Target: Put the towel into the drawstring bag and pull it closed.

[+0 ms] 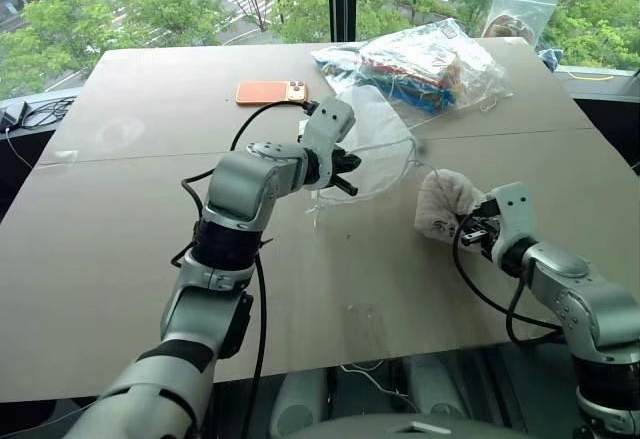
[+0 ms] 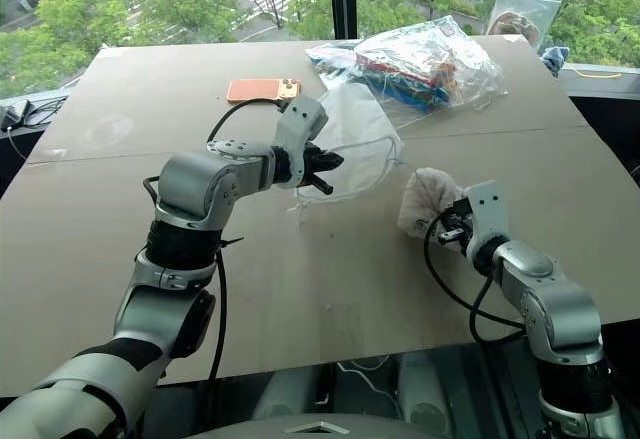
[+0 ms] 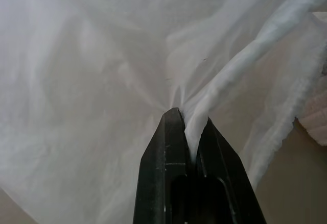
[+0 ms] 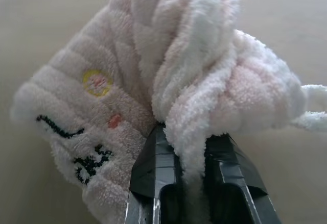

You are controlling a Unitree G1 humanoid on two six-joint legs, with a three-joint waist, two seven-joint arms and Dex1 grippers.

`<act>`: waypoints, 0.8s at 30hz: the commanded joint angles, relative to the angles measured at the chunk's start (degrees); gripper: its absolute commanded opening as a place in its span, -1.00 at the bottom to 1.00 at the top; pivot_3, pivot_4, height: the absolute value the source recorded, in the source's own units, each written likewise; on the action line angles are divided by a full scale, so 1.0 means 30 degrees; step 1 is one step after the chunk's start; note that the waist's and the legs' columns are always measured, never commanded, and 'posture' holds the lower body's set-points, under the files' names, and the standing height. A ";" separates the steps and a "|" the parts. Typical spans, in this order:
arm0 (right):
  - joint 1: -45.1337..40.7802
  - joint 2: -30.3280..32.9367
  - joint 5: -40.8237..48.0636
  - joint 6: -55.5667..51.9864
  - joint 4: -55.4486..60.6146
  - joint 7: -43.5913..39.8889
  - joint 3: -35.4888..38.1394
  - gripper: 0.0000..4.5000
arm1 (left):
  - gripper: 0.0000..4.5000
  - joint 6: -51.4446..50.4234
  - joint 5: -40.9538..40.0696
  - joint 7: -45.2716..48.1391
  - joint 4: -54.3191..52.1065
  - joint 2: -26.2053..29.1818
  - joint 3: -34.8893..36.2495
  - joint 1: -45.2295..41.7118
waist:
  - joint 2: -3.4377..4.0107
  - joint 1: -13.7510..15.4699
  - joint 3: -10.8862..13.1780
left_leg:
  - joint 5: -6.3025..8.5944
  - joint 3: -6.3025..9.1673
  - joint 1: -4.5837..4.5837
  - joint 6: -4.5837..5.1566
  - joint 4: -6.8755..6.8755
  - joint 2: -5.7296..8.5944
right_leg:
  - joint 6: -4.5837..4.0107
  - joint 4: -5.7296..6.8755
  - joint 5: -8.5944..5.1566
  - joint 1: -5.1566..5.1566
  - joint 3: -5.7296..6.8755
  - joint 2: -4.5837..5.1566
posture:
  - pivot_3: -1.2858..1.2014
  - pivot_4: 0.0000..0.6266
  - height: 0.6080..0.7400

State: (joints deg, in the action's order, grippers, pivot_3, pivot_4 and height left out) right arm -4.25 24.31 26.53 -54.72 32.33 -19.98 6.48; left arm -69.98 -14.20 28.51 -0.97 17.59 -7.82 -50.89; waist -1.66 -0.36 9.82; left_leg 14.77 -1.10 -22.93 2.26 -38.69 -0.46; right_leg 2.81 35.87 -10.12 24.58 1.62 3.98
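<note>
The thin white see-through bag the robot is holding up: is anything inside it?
The white semi-translucent fabric drawstring bag looks empty: light passes through its thin cloth and no shape shows inside. Its far folds are hidden. The small off-white terry towel is outside, beside it.

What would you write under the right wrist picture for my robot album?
The right gripper pinches a fluffy towel with a stitched face, just above the table.

Left arm's fingers (image 3: pixel 190 127) pinched shut, right arm's fingers (image 4: pixel 191 155) clamped, both angled downward
</note>
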 commanded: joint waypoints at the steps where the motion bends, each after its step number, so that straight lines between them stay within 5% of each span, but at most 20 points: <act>1: 0.0947 0.0634 0.3372 -0.0342 0.3983 -0.2145 0.0742 -0.99 | -1.00 0.0564 -0.0327 0.0210 0.0616 -0.0335 0.0141 -0.1169 | 0.0016 -0.0025 0.0010 | 0.0000 -0.0001 -0.0006 0.0000 0.0011 0.0000 | 0.0001 0.0001 -0.0001 0.0013 -0.0002 0.0000 | 0.03 -0.52 1.00; 4: 0.0720 0.0976 0.4172 -0.0781 0.4762 -0.2189 0.0153 -0.99 | -1.00 0.1571 0.0142 0.0460 0.1339 -0.0385 -0.1075 -0.1712 | 0.0011 -0.0101 0.0012 | 0.0000 -0.0008 -0.0007 0.0001 0.0024 0.0004 | 0.0009 -0.0008 -0.0006 0.0020 -0.0008 0.0003 | 0.03 -0.52 1.00; 13: -0.3985 -0.2039 0.0354 -0.0895 -0.0588 0.3254 -0.1518 -0.99 | -1.00 0.2715 -0.0516 0.2441 -0.0328 0.0373 -0.2403 -0.1380 | 0.0026 -0.0099 0.0022 | -0.0001 -0.0023 -0.0006 -0.0001 0.0027 -0.0005 | -0.0055 0.0014 -0.0035 0.0052 -0.0022 -0.0006 | 0.03 -0.52 1.00; 24: -0.6511 -0.6869 0.1686 -0.2615 -0.2908 0.6909 0.3171 -0.99 | -1.00 0.1969 -0.0842 0.3575 -0.2678 0.2493 -0.2978 -0.0439 | 0.0041 -0.0100 0.0026 | -0.0003 -0.0016 -0.0185 -0.0002 0.0046 0.0018 | -0.0057 0.0009 0.0037 0.0219 -0.0027 0.0017 | 0.03 -0.52 1.00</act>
State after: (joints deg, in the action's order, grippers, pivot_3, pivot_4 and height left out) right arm -22.38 4.29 29.84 -63.49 22.98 -0.06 12.78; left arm -63.65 -16.02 38.34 -6.35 24.46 -16.41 -52.18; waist -1.54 -0.67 9.89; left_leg 14.76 -1.14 -23.54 2.26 -38.55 -0.41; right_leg 2.63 35.92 -10.01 25.30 1.54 4.03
